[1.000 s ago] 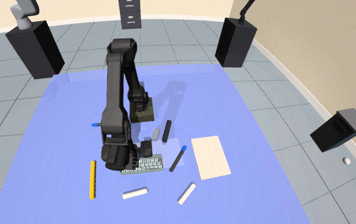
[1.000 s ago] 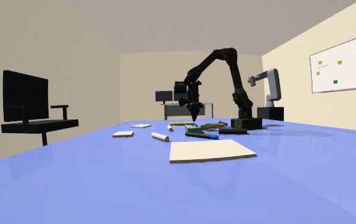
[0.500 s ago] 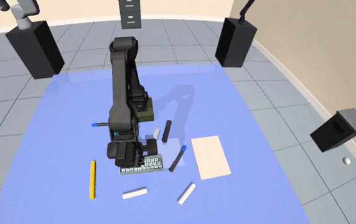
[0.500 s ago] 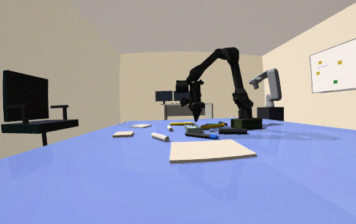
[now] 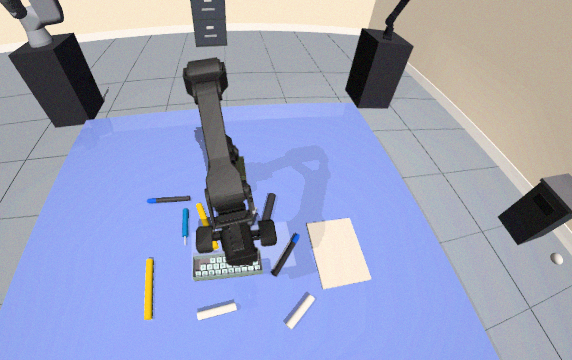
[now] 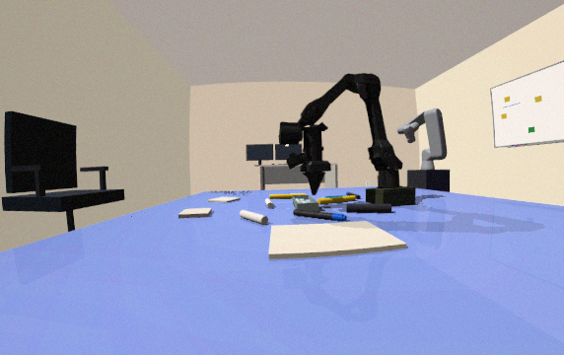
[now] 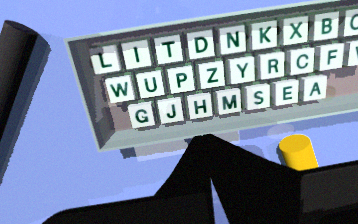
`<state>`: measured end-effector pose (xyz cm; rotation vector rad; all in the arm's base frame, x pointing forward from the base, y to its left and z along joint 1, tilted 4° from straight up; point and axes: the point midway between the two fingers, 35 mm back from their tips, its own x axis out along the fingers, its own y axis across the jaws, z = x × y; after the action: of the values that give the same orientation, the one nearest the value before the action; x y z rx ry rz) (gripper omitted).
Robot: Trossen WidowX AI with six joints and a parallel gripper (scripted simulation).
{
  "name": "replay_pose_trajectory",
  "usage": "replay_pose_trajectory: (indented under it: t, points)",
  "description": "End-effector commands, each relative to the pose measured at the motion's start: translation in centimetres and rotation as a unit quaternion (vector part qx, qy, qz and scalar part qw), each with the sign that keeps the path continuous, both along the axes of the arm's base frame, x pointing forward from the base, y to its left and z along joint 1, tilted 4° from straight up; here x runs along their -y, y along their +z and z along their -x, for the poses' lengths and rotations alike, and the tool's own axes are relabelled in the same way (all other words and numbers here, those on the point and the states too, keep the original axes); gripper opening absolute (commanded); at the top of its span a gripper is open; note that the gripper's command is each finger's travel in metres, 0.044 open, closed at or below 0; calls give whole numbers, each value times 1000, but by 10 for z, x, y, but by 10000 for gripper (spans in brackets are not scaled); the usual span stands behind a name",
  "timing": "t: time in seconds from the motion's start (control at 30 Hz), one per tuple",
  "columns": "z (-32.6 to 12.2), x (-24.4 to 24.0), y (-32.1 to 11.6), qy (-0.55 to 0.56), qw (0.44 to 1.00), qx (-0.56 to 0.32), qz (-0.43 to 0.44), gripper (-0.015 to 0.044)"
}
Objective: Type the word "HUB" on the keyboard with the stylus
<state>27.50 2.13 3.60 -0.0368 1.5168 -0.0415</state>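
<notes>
The keyboard (image 5: 228, 277) (image 6: 307, 203) (image 7: 165, 134) lies on the blue desk, letters legible in the wrist view. Its H key (image 7: 200, 107) is in the row nearest my fingers, the U key (image 7: 150, 85) in the middle row and the B key (image 7: 326, 26) in the far row. My gripper (image 6: 315, 192) (image 7: 202, 143) is shut, with nothing seen between its fingers. It points down, raised above the desk, its tips showing just below the H and M keys in the wrist view. A slim blue tool with a pale thin tip (image 5: 185, 225), possibly the stylus, lies left of the keyboard in the top view.
A blue-capped black marker (image 5: 284, 256) (image 6: 318, 215) (image 7: 5, 100) lies beside the keyboard. A yellow stick (image 5: 201, 212) (image 7: 297, 150) lies partly under the arm. Another yellow stick (image 5: 149, 289), a thick black stick (image 5: 269, 206), two white sticks (image 5: 216, 311) (image 5: 299, 311) and a cream pad (image 5: 338, 254) lie around.
</notes>
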Motion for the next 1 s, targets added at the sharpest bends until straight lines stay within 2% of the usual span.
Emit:
replay_pose_trajectory:
  t: [0.0,0.13,0.5,0.63,0.77,0.97]
  points:
    - [0,-1,9,-3,1000,0,1,0]
    - [3,-4,57,-3,1000,0,1,0]
    - [1,-4,54,0,1000,4,-1,0]
    - [1,-4,54,0,1000,4,-1,105]
    - [1,-4,54,0,1000,4,-1,0]
    - [1,-4,54,0,1000,4,-1,0]
